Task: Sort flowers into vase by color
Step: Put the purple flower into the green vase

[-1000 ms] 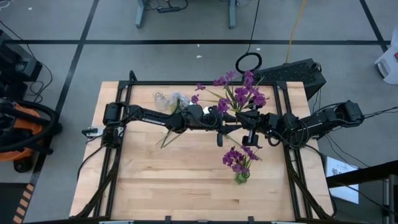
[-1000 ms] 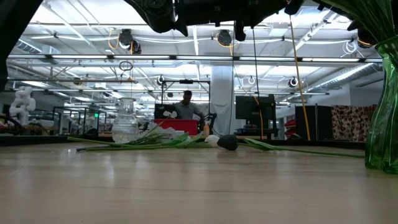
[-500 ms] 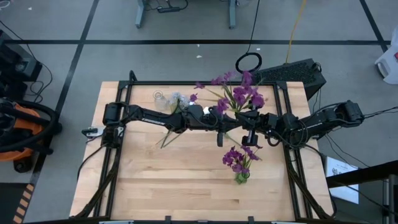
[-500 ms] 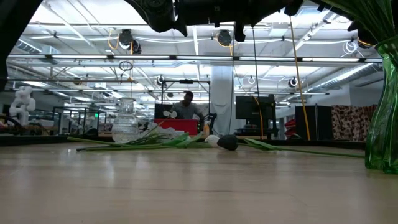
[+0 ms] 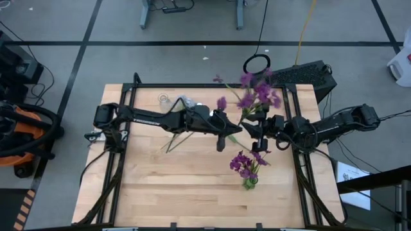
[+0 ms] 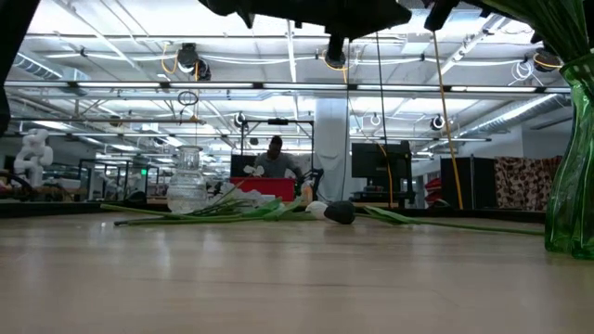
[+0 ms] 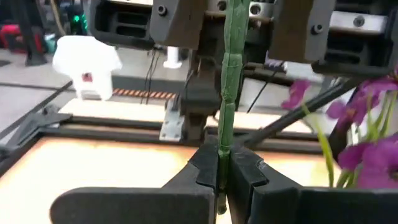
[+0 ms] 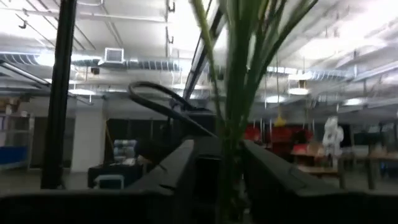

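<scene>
A bunch of purple flowers (image 5: 255,93) stands raised above the table's middle, its thin green stalk (image 7: 229,93) running down. My left gripper (image 5: 222,136) (image 7: 222,173) is shut on that stalk, below my right gripper (image 5: 257,128) (image 8: 221,165). The right gripper is open and points up, its fingers standing on either side of the stalks (image 8: 231,93) without touching. More purple flowers (image 5: 244,163) stand in a green vase (image 6: 575,167). A white bud (image 6: 316,209) and loose stems (image 6: 218,211) lie flat on the table near a clear vase (image 6: 187,181). My left gripper pinches the green stalk's lower part (image 7: 224,146) between its two fingers (image 7: 205,171), which come level from the table's left and lie across the stalk. The stalk stands upright, lifted clear of the table, and passes up between the right gripper's fingers.
The clear glass vase (image 5: 166,99) stands near the table's far left. Loose green stems (image 5: 174,138) lie under my left arm. The green vase (image 5: 249,183) stands near my right gripper, toward the near edge. Bare wood (image 5: 167,186) spreads over the near left.
My left arm has drawn back a little toward the table's left. The raised purple bunch has swung, and its blooms now sit nearer the far edge and blur with the motion. The vases and the stems on the table have stayed put.
</scene>
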